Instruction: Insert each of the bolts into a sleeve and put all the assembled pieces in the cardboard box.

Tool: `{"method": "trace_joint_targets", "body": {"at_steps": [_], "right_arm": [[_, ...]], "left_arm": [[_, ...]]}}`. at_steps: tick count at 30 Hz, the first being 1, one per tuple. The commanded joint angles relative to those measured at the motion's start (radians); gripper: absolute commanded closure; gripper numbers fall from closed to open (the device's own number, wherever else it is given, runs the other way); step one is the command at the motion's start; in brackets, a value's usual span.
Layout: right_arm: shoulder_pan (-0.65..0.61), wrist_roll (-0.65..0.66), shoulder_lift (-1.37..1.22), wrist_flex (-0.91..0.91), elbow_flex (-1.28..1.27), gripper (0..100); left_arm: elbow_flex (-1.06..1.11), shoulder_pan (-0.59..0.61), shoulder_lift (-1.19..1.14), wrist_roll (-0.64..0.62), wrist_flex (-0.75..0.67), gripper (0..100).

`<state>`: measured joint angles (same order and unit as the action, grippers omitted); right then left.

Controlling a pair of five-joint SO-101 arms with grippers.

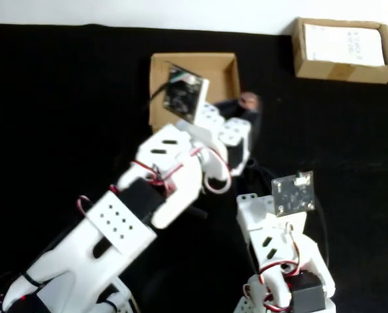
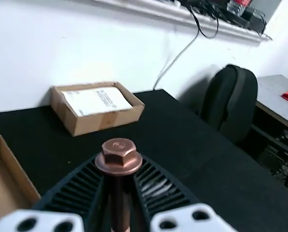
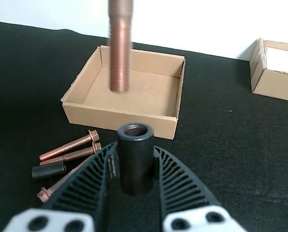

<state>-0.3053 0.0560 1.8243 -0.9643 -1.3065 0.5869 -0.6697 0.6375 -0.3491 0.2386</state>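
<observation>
High view: arm (image 1: 171, 166) over cardboard box (image 1: 221, 70)

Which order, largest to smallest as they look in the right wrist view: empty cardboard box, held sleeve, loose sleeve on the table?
1. empty cardboard box
2. held sleeve
3. loose sleeve
The held sleeve is nearer the camera, so the sleeves may truly match.

I recorded the hex-headed metal bolt (image 2: 118, 159) as copper-coloured, the cylindrical sleeve (image 3: 134, 159) as matte black. My fingers (image 3: 177, 186) were black, ribbed. The open cardboard box (image 3: 119, 118) was plain brown, the table (image 3: 231, 159) black.
</observation>
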Motion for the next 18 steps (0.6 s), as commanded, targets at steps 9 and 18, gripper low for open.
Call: {"method": "trace_joint_targets", "body": {"at_steps": [9,18], "right_arm": [[-0.005,-0.005,0.005,0.028,0.013,99.1],[-0.005,-0.006,0.001,0.074,0.005,99.1]], "left_arm": [[-0.002,-0.015,-0.002,-0.100,-0.026,99],[0.027,-0.015,-0.002,-0.124,-0.026,99]]}}
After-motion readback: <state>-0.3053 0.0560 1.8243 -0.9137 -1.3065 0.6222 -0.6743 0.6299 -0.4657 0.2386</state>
